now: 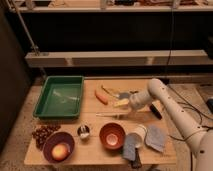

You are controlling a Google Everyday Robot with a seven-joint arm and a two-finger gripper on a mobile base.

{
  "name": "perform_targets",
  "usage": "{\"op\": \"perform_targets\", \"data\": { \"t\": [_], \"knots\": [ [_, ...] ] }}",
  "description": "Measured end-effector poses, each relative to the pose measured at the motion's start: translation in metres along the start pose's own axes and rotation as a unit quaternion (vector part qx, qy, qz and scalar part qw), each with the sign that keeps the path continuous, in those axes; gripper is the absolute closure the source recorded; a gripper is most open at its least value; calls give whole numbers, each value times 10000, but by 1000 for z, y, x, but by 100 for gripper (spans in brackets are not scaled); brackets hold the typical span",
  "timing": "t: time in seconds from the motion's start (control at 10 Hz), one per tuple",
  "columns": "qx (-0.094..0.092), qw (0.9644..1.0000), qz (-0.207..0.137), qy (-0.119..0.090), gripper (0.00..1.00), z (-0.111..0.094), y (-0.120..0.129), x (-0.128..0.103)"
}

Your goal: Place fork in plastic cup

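Left of the gripper [125, 103]: orange carrot [101, 96], green rectangular plastic tray [60, 96]. Below it: orange bowl [112, 136], small shiny metal cup [83, 131].

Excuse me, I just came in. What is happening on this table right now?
A robot arm reaches in from the right over a wooden table. Its gripper hangs over the middle of the table, jaws open, holding nothing. The fork lies flat on the table just below it, behind the orange bowl. The plastic cup lies tipped on its side to the right of that bowl. The fork is not picked up yet.
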Motion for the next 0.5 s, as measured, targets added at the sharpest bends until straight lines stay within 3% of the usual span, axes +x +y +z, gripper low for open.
{"op": "perform_targets", "data": {
  "t": [0.5],
  "knots": [
    [-5, 10000, -9, 3, 20, -1, -1, 0]
  ]
}}
